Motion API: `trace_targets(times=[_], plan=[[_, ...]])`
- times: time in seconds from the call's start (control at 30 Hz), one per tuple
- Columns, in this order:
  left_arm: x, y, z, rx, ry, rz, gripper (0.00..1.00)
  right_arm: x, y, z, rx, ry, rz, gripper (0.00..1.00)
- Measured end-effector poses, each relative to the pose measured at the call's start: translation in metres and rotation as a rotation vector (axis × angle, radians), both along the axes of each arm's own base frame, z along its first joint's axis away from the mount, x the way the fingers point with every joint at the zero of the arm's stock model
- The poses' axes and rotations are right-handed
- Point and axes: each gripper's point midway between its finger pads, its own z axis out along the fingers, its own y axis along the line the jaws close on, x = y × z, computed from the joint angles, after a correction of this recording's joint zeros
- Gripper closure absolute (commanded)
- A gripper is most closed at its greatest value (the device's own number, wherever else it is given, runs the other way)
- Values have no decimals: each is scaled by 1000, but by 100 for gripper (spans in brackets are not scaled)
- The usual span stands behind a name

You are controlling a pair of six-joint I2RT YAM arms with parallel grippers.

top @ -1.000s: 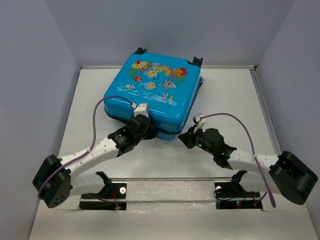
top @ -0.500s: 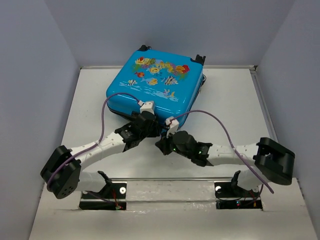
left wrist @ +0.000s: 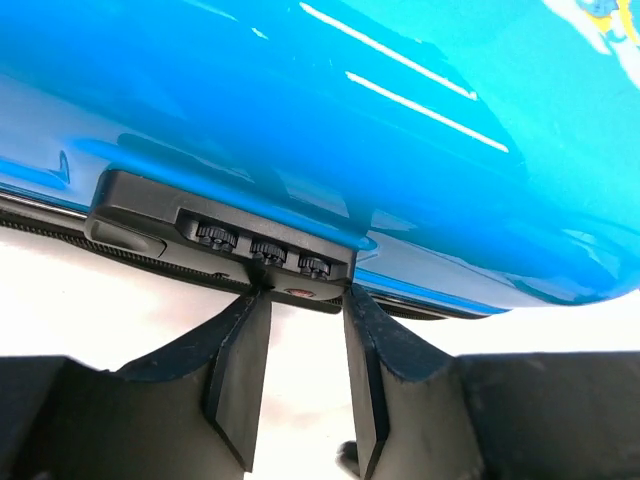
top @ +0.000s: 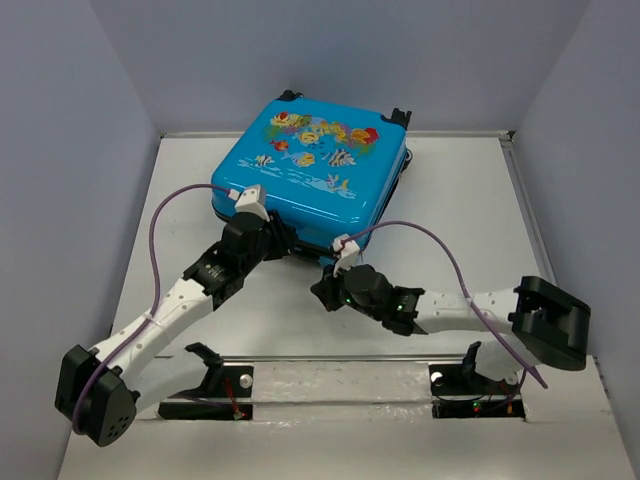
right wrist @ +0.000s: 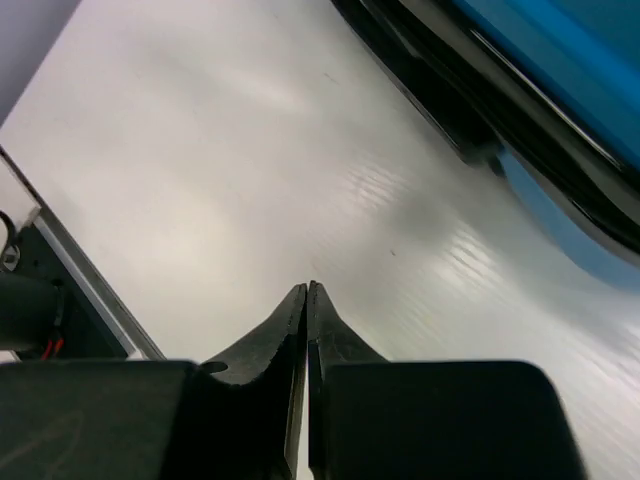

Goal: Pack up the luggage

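Note:
The luggage (top: 310, 170) is a bright-blue hard-shell suitcase with fish print, lying shut and flat at the back middle of the table. My left gripper (top: 283, 243) is at its near edge. In the left wrist view the suitcase shell (left wrist: 350, 120) fills the top. The left gripper (left wrist: 303, 300) is open, and its fingertips (left wrist: 250, 310) touch the underside of the black combination lock (left wrist: 255, 250); nothing sits between them. My right gripper (top: 322, 290) hovers just in front of the suitcase's near corner. It is shut (right wrist: 307, 287) and empty over bare table, with the suitcase's edge (right wrist: 560, 90) at the upper right.
The white table (top: 460, 200) is walled in on the left, back and right. A metal rail (top: 340, 365) with both arm mounts runs along the near edge. Purple cables (top: 440, 250) loop from each wrist over the table.
The right arm swung left and is now by the suitcase's near corner. The left gripper slid left along the suitcase's front edge and its jaws widened a little. The suitcase shifted slightly away.

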Motion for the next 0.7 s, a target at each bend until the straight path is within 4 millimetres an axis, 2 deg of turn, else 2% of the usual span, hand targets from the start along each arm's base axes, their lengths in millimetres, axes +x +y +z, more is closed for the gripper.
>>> trace_targets(times=[0.17,0.3,0.43,0.57,0.7], plan=[[-4,-3,-7,-18,12,-23,56,-7,-53,-18,-39,15,-37,56],[-8,-3,-13,-55,6,-24,56,5,-84,-37,-97,32,-85,55],[-15,-4,-14,-89,1,-37,56,16,-113,-46,-121,40,-135,45],[-24,-22,-10,-114,-8,-87,56,30,-128,-32,-102,-2,-176,45],[-31,-43,-15,-130,9,-146,56,35,-130,-32,-129,-32,-164,45]])
